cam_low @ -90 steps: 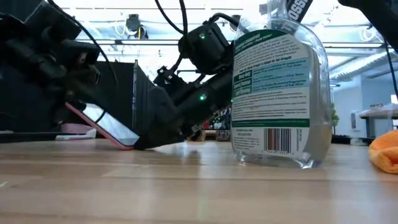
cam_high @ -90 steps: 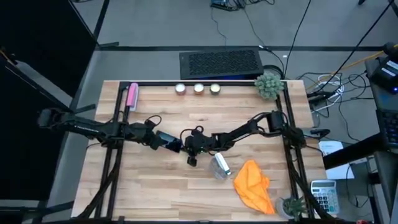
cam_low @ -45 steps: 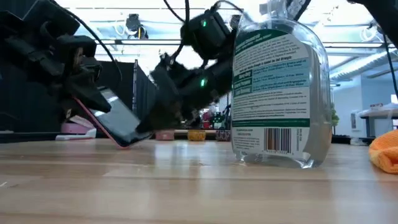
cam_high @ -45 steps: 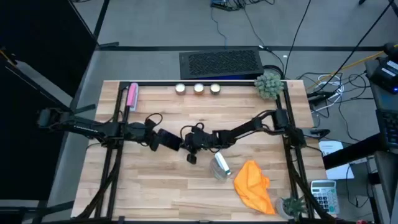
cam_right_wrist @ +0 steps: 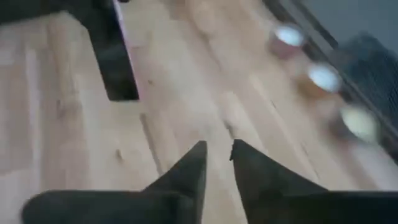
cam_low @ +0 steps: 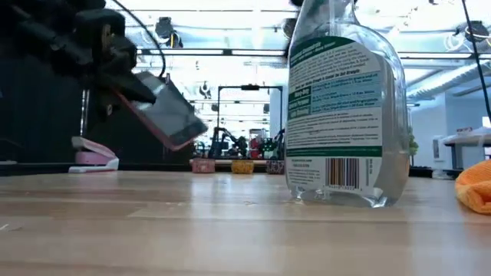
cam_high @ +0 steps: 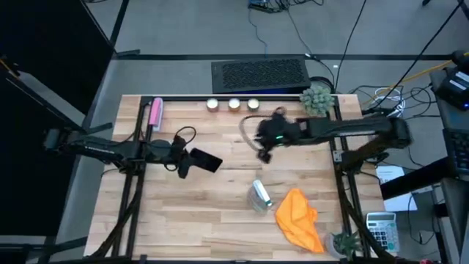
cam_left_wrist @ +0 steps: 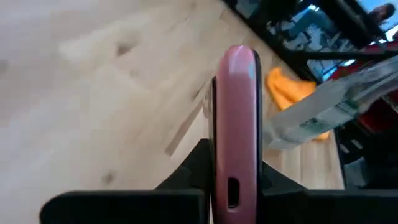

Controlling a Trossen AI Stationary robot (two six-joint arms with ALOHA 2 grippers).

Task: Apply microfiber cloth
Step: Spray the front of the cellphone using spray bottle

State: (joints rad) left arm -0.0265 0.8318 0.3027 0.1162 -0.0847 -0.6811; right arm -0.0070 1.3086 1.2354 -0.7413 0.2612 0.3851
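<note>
Right next to the spray bottle (cam_high: 259, 195), on the side away from the phone, sits your microfiber cloth (cam_high: 299, 218); it's a crumpled orange heap lying loose on the table (cam_high: 220, 227), just beside the bottle and nothing on top of it; the low view only catches its edge (cam_low: 476, 186) past the bottle (cam_low: 343, 115).

Honestly it looks like the easy bit; soft, floppy, next to no weight, so it won't slip out but it will droop and drag if you grab a corner; I'd pinch one of the raised folds near the middle of the heap so you get a wad of fabric between the fingers, not a single thin layer; go low enough to bite the fold, since a shallow pinch on fabric tends to pull free.

Left gripper (cam_high: 185, 161) is clamped on the phone (cam_high: 206, 160) in its pink case, holding it tilted up off the table, well apart from the bottle; you can see the pink edge squeezed between the fingers (cam_left_wrist: 198, 168) in the left wrist view.

Right gripper (cam_high: 264, 154) hangs over the wood well behind the bottle, empty, fingers (cam_right_wrist: 189, 171) nearly together with just a sliver between them; that's the free one, so my guess is it takes the cloth, and it'll need to open up first.
</note>
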